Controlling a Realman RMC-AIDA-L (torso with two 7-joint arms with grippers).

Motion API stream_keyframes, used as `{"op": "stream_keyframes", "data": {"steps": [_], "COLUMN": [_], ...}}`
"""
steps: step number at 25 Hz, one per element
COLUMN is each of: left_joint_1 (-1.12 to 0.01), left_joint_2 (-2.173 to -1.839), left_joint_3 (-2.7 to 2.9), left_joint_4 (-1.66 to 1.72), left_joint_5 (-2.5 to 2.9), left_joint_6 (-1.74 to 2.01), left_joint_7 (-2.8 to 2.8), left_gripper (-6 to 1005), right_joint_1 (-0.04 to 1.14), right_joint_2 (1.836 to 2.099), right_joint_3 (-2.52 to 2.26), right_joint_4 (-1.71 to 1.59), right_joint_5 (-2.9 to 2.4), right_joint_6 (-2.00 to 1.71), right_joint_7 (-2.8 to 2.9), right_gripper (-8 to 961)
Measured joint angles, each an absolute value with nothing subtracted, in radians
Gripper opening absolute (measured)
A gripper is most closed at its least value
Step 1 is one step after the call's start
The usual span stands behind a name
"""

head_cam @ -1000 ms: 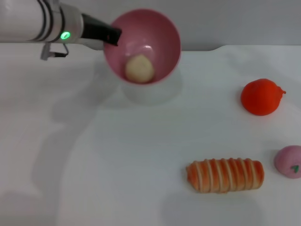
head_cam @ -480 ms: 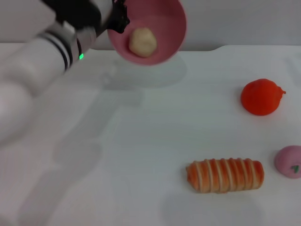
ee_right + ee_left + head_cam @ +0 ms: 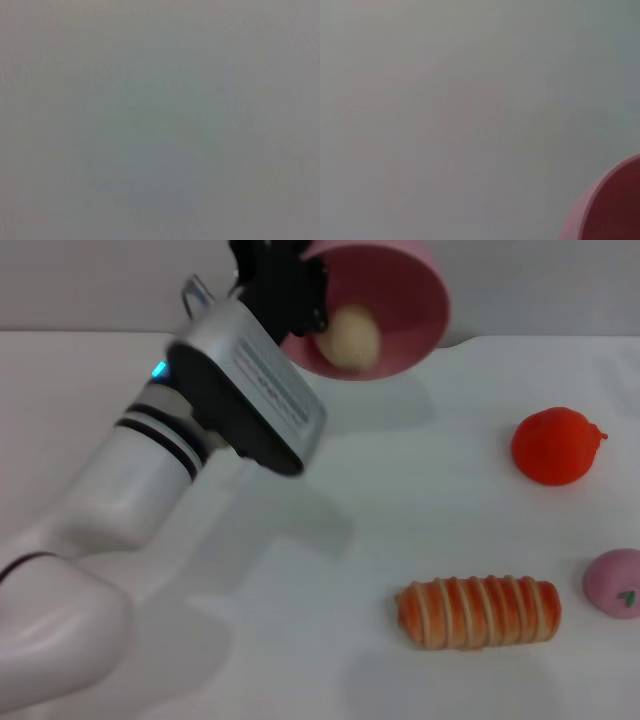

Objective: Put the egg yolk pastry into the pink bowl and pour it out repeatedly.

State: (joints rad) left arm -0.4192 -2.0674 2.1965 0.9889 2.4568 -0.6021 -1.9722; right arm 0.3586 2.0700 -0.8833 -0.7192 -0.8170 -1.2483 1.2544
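Note:
My left gripper [image 3: 296, 292] is shut on the rim of the pink bowl [image 3: 400, 310] and holds it in the air at the far middle of the table, tilted toward me. The egg yolk pastry [image 3: 349, 338], a pale beige ball, lies inside the bowl against its lower wall. A pink edge of the bowl [image 3: 605, 210] shows in the left wrist view. The right gripper is out of view; the right wrist view shows only blank grey.
On the white table [image 3: 300, 590] lie an orange-red round fruit [image 3: 555, 445] at the right, a striped orange-and-cream bread roll [image 3: 480, 611] at the front right, and a pink bun with a green mark [image 3: 615, 583] at the right edge.
My left arm has raised the held bowl higher, carried it to the right, and swung its forearm in over the table. The pastry stays inside.

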Motion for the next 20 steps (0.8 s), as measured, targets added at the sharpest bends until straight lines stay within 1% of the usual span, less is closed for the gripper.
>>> {"op": "stream_keyframes", "data": {"steps": [5,12,14,18,20], "left_joint_1": [-0.437,-0.452,-0.470,-0.530,-0.530], "left_joint_2": [-2.070,-2.070,-2.069,-2.068,-2.068], "left_joint_3": [2.232,2.219,2.187,2.036,2.036], "left_joint_4": [0.947,0.940,0.947,0.983,0.983], "left_joint_5": [2.456,2.439,2.412,2.353,2.353], "left_joint_6": [-0.695,-0.686,-0.619,-0.335,-0.335], "left_joint_7": [-1.935,-1.964,-2.011,-2.091,-2.091], "left_gripper": [53,54,54,55,55], "right_joint_1": [0.401,0.419,0.423,0.423,0.415], "right_joint_2": [2.069,2.067,2.067,2.066,2.067], "right_joint_3": [-0.883,-0.882,-0.883,-0.911,-0.928], "right_joint_4": [-0.680,-0.678,-0.682,-0.726,-0.777], "right_joint_5": [-0.817,-0.818,-0.824,-0.853,-0.901], "right_joint_6": [-1.243,-1.238,-1.239,-1.267,-1.313], "right_joint_7": [1.221,1.217,1.214,1.190,1.188], "right_gripper": [538,537,537,536,536]}}
